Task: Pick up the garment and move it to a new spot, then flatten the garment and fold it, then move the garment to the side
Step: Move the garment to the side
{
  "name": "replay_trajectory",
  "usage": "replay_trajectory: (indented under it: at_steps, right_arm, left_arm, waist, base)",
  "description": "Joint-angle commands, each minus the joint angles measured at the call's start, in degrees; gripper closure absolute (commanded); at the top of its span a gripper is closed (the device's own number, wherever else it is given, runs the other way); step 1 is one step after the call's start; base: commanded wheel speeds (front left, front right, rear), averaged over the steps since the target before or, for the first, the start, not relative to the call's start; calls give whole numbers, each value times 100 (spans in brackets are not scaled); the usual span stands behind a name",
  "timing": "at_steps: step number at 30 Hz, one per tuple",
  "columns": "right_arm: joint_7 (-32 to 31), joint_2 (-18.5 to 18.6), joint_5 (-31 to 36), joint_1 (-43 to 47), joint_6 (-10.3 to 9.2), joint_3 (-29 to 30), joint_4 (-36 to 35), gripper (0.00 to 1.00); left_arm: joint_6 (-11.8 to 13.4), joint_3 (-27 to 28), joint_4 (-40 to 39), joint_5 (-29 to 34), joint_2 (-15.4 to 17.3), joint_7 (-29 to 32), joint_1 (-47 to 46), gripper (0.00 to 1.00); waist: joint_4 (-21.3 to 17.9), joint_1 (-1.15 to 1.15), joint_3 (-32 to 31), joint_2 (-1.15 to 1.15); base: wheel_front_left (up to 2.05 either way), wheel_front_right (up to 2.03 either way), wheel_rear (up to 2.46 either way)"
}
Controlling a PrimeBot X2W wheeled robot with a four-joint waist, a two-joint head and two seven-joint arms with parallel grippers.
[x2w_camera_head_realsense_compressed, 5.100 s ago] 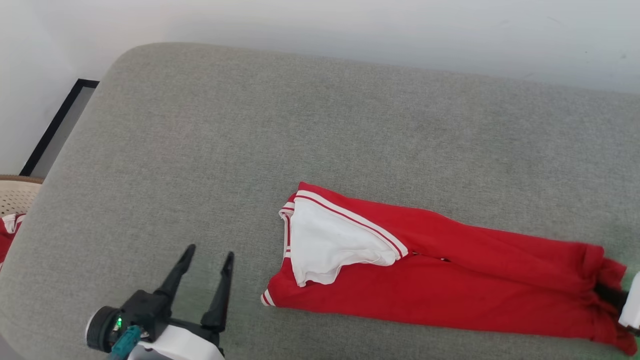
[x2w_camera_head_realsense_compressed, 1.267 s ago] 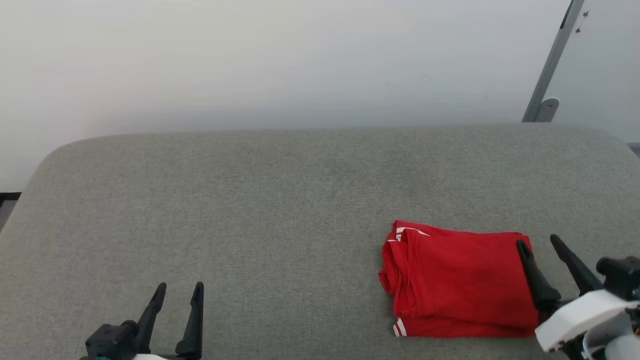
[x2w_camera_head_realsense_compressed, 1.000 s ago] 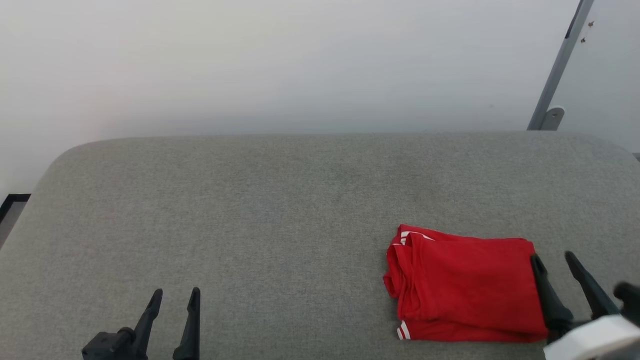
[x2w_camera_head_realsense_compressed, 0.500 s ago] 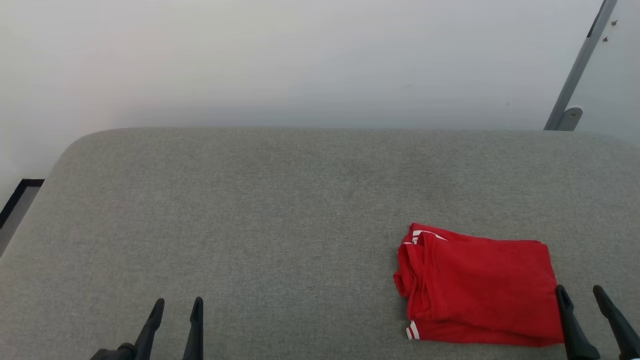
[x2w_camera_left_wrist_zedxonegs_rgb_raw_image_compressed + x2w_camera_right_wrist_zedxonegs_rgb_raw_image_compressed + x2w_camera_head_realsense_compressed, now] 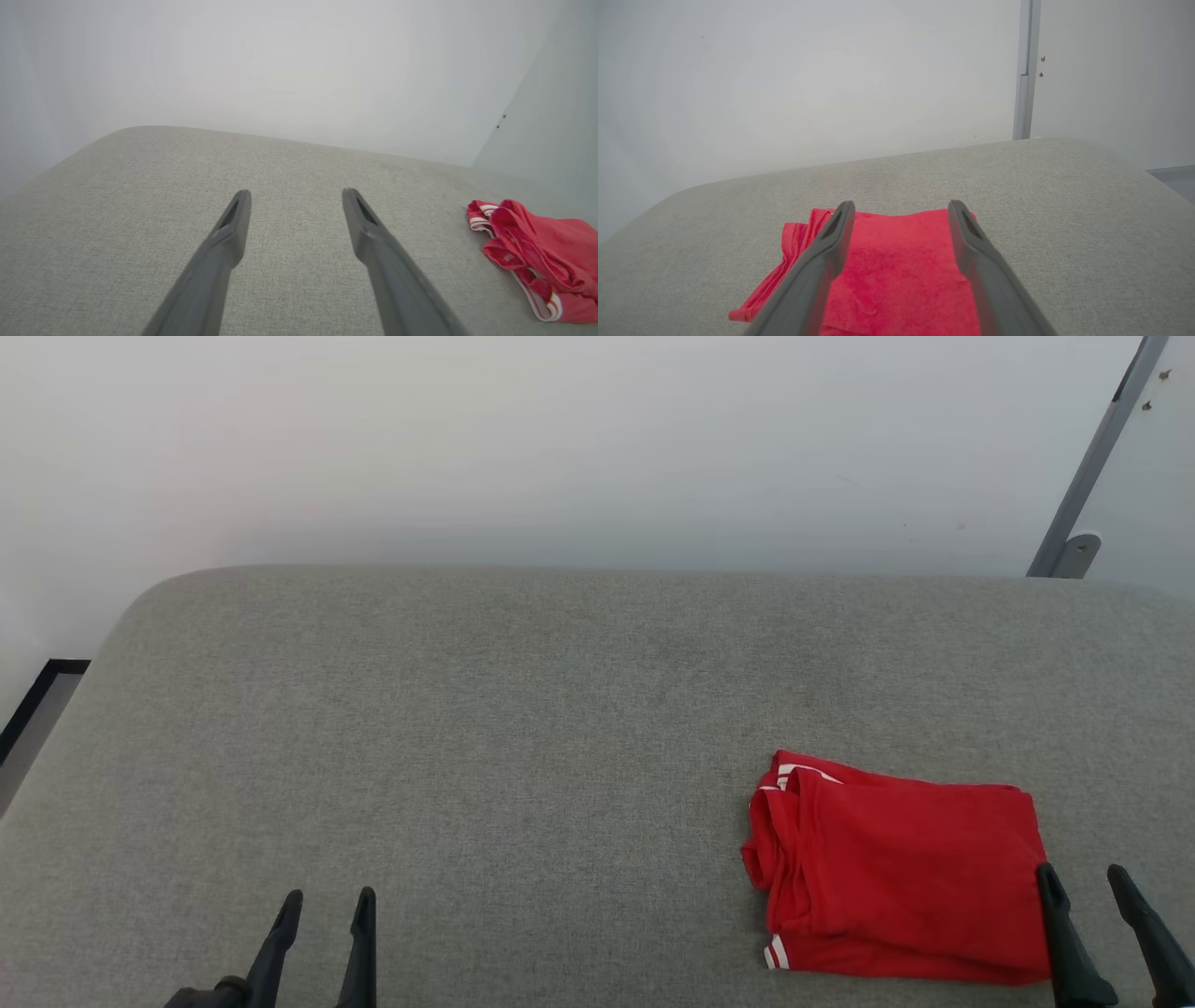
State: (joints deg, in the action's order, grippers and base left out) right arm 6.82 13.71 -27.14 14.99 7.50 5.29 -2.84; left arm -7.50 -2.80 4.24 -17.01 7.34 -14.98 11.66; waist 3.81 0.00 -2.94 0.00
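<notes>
Just beside right pincer (image 5: pixel 1080 873), folded garment (image 5: pixel 896 868).

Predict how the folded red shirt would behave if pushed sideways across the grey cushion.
The shirt looks limp and layered, so it would likely bunch rather than slide whole. Its loose folds near the striped trim would probably open. The cushion looks textured, likely dragging it.

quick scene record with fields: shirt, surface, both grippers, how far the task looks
garment: red shirt, folded into a compact rectangle, white-striped trim at its left edge
surface: grey cushioned surface, shirt on its right part
left arm: left gripper open, empty, over bare cushion, apart from the shirt
right arm: right gripper open, empty, fingers by the shirt's right edge
task state: shirt looks folded and set to the side
</notes>
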Motion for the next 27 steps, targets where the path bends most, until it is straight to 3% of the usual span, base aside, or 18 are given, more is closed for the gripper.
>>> replay_trajectory:
  at_steps: [1,17,21,26,27]
  right_arm:
    - [-12,-25,27,53,-3,5,-17,0]
    - [-97,-77,-50,-89,-3,38,157,0]
    - [-651,149,4,-424,-3,54,412,0]
    - [-1916,912,4,-1021,-3,-248,796,0]
    - [-1916,912,4,-1021,-3,-248,796,0]
  left_arm:
    - [5,28,-17,11,-12,-28,-71,0]
    - [5,-97,27,29,37,-28,-223,0]
    - [5,-155,42,52,87,-27,-297,0]
    - [5,-284,59,48,101,-28,-564,0]
    - [5,-284,59,48,101,-28,-564,0]
  waist:
    - [-3,0,4,0]
    - [26,0,158,0]
    - [-28,0,329,0]
    - [-41,0,741,0]
    - [-41,0,741,0]
  base:
    - [0,0,0]
    - [0,0,0]
    - [0,0,0]
    - [0,0,0]
    - [0,0,0]
